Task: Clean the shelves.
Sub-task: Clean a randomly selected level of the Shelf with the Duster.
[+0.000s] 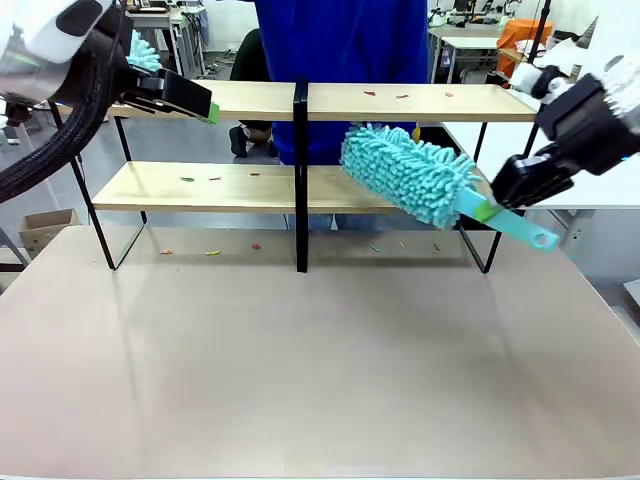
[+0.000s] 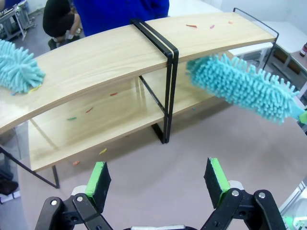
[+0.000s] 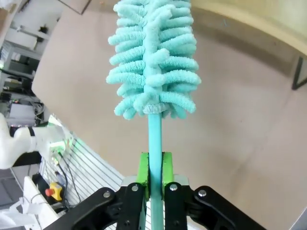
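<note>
We see the shelves (image 1: 150, 187) standing across the far half of the beige tabletop (image 1: 300, 380), from nine o'clock to three o'clock in the front view. They have two light wooden boards on a thin black frame, with a black post in the middle. A person in blue (image 1: 340, 40) stands behind them at twelve o'clock.

Our right gripper (image 1: 495, 205) sits at three o'clock, and its green pads are clamped on the handle of a teal duster (image 1: 410, 175). In the right wrist view the handle runs straight up between the pads of that gripper (image 3: 154, 167) to the fluffy head (image 3: 153, 62). In the front view the head points toward ten o'clock, in front of the right half of the lower board. We cannot tell whether it touches the wood.

Our left gripper (image 1: 205, 108) hangs at ten o'clock, by the left end of the top board. In its own wrist view the left gripper (image 2: 157, 175) has its fingers (image 2: 98, 179) well apart with nothing between them. A second teal duster (image 2: 17, 67) lies at nine o'clock of that view, on the top board's end.

Small coloured crumbs (image 1: 370, 93) dot both boards, and a few lie on the tabletop under the shelves.
</note>
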Robot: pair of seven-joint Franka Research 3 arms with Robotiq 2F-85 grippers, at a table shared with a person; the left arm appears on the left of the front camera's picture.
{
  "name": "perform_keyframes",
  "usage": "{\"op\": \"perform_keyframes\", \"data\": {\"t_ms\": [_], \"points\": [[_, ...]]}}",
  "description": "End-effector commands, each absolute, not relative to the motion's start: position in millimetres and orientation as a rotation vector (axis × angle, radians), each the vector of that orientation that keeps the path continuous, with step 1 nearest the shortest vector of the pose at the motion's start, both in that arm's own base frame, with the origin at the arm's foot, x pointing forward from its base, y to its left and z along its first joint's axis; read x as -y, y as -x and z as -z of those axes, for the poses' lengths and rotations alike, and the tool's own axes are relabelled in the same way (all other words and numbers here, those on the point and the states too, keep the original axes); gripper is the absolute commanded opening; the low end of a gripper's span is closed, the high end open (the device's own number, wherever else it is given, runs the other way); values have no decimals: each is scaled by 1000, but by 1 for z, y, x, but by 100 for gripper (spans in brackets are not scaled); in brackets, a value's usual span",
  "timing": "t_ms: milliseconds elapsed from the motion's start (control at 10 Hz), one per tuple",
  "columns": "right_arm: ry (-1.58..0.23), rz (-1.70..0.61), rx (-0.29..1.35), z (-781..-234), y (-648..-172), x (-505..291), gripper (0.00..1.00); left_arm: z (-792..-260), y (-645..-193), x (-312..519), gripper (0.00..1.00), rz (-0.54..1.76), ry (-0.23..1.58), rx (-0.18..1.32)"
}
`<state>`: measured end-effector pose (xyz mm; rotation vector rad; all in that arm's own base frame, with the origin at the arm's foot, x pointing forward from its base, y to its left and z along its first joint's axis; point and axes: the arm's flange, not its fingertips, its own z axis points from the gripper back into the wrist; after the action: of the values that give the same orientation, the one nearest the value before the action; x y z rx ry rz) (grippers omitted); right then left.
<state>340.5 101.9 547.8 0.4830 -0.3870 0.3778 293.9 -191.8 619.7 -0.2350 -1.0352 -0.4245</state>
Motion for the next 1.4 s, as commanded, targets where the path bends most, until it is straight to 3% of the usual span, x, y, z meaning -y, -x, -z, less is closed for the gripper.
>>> {"op": "perform_keyframes", "data": {"t_ms": [0, 600, 1300], "points": [[-529, -386, 444, -538, -368, -125, 12, -620, -293, 191, 100, 423, 235, 1039], [-495, -253, 449, -501, -410, -135, 12, -620, -293, 191, 100, 423, 235, 1039], [-417, 8, 391, -497, -413, -98, 12, -620, -293, 191, 100, 423, 235, 1039]]}}
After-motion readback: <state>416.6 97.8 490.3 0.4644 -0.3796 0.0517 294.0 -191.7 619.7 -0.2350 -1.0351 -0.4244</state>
